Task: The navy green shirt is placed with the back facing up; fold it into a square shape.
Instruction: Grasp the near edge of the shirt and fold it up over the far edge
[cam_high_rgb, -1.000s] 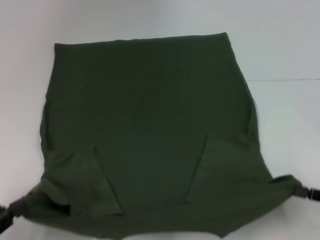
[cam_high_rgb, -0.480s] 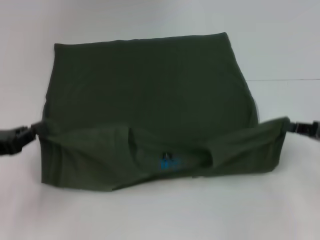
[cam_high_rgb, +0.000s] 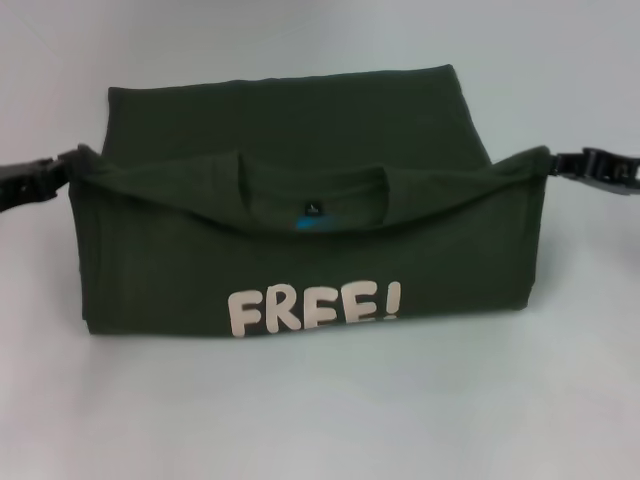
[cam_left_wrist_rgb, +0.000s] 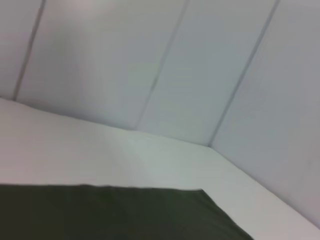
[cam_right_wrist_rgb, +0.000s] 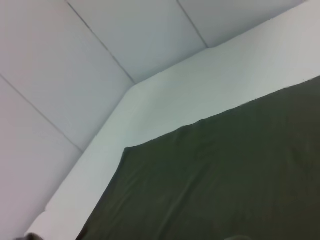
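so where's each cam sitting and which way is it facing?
Head: up on the robot, looking down and forward at the shirt on the table; left gripper and right gripper hold its raised edge.
Left wrist: low, facing wall; no fingers.
Right wrist: same, no fingers.
All share the shirt.

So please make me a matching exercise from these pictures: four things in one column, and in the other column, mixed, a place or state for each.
Column 1
1. left claw
2. right claw
3. cream lettering
4. navy green shirt

Column 2
A. on the raised front layer, near its lower edge
B. partly folded, on the white table
C. holding the shirt's raised edge on the robot's right
D. holding the shirt's raised edge on the robot's left

Pairs: 1-D, 2-C, 3-A, 4-B
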